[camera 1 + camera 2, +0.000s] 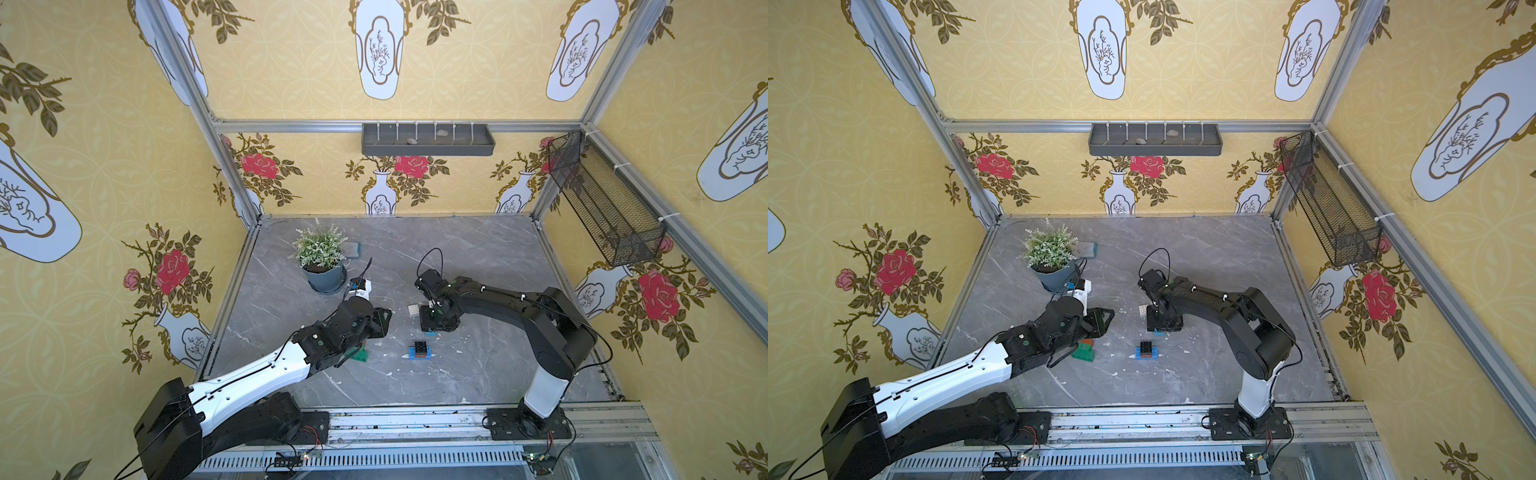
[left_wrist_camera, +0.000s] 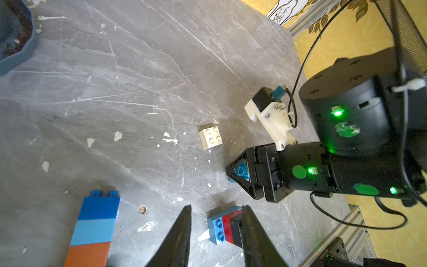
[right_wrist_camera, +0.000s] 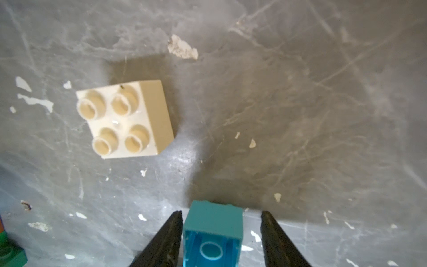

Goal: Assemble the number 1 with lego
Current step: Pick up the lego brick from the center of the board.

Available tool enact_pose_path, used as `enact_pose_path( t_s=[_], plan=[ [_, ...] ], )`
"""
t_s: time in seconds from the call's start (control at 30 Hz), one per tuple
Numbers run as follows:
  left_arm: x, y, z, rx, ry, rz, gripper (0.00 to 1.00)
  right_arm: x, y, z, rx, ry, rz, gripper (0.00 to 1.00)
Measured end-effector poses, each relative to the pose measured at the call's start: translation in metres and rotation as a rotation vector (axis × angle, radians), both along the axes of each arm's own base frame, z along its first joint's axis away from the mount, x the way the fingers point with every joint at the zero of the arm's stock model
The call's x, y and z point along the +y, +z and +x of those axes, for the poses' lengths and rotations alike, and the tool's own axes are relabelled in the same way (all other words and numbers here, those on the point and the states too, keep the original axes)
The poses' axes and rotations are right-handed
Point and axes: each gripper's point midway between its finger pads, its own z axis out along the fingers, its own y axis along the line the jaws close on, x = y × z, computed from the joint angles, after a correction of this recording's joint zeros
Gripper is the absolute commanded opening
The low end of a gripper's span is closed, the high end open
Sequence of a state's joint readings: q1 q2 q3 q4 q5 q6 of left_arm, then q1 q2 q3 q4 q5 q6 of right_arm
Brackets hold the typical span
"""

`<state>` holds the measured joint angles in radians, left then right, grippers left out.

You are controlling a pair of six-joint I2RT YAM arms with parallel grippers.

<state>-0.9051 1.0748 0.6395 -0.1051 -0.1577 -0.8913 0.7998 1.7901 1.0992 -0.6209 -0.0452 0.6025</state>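
The right gripper [image 3: 221,212], jaws parted, straddles a light blue brick [image 3: 213,217] on the table [image 3: 323,115]. One side of the brick touches a jaw and the other stands just clear, while a white brick [image 3: 124,118] sits studs-up nearby. The left gripper [image 2: 217,206], jaws apart and empty, hovers over the table, with a blue, red and black stack [image 2: 225,227] just past one jaw and a blue, light blue and orange-brown column [image 2: 94,226] lying on the other side.

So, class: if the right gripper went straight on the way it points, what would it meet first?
The right gripper would probably meet the table just past the light blue brick between its open jaws; the white brick lies off to one side. Depth is unclear.
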Motion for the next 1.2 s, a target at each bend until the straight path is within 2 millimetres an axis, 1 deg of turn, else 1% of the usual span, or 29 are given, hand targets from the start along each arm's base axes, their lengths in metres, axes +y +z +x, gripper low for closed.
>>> enact_pose_path(
  t_s=[0.1,0.37,0.5,0.57,0.67,0.73,0.8,0.93,1.03,1.2],
  plan=[
    [0.002,-0.001,-0.001,-0.002,0.004,0.000,0.37,0.001,-0.003,-0.001,0.008,0.004,-0.010,0.48],
    [0.008,0.003,0.000,-0.026,0.023,-0.008,0.37,-0.002,-0.004,-0.001,0.018,0.002,-0.031,0.29],
    [0.014,0.015,0.002,-0.074,0.038,-0.013,0.39,0.000,-0.001,0.000,0.022,-0.002,-0.007,0.24],
    [0.018,0.024,0.003,-0.116,0.040,-0.005,0.40,0.001,0.005,0.001,0.022,-0.006,0.019,0.22],
    [0.027,0.043,0.006,-0.207,0.039,0.016,0.43,0.001,0.033,0.011,-0.031,-0.022,0.086,0.19],
    [0.033,0.058,0.007,-0.283,0.036,0.031,0.46,0.000,0.059,0.018,-0.079,-0.032,0.154,0.17],
    [0.037,0.078,0.007,-0.384,0.011,0.044,0.50,-0.002,0.085,0.025,-0.126,-0.046,0.227,0.16],
    [0.038,0.110,0.005,-0.580,-0.053,0.087,0.57,-0.004,0.128,0.028,-0.192,-0.030,0.343,0.15],
    [0.028,0.129,-0.001,-0.720,-0.155,0.133,0.61,0.000,0.163,0.026,-0.234,0.008,0.444,0.15],
    [0.001,0.149,-0.019,-0.936,-0.378,0.190,0.73,0.013,0.212,0.014,-0.259,0.092,0.603,0.15]
  ],
)
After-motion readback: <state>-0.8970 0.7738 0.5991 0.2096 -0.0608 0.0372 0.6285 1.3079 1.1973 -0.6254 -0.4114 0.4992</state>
